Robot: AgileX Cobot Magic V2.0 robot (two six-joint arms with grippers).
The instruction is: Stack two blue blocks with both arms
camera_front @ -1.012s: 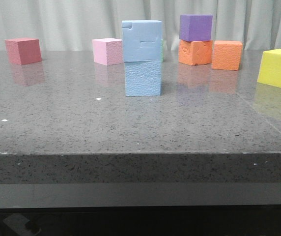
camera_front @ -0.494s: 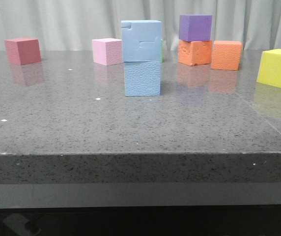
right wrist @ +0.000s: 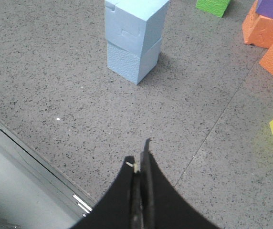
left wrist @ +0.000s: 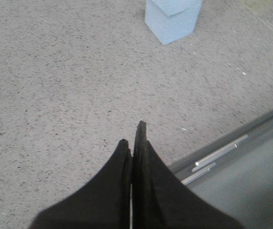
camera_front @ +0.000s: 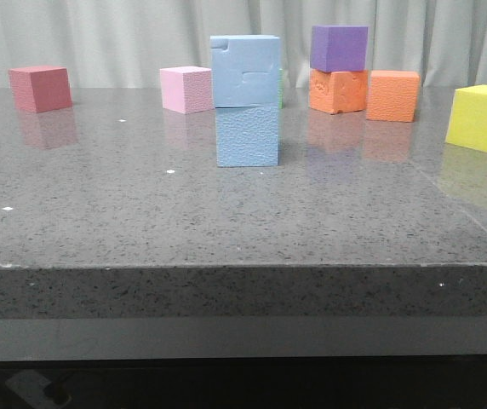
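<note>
Worktop (camera_front: pixel 226 221), a speckled grey stone slab with a thick front edge, fills the near ground; both arms hang back over that edge, apart from everything. The left tool (left wrist: pixel 134 138) is clenched, its dark tapered fingers pressed together around nothing, and the right tool (right wrist: pixel 139 155) is likewise clenched on nothing. Farther in, the lower blue block (camera_front: pixel 247 135), pebbled foam, sits on the slab with the upper blue block (camera_front: pixel 244 71) resting on it, rectangular notch marks on its front face; the stack stands just as it did a second ago. Behind it lie a pink cube (camera_front: pixel 186 89), red cube (camera_front: pixel 40 88), two orange cubes (camera_front: pixel 392 95) with a purple cube (camera_front: pixel 339 48) atop one, a green cube (right wrist: pixel 213 5) and a yellow cube (camera_front: pixel 483 118).
</note>
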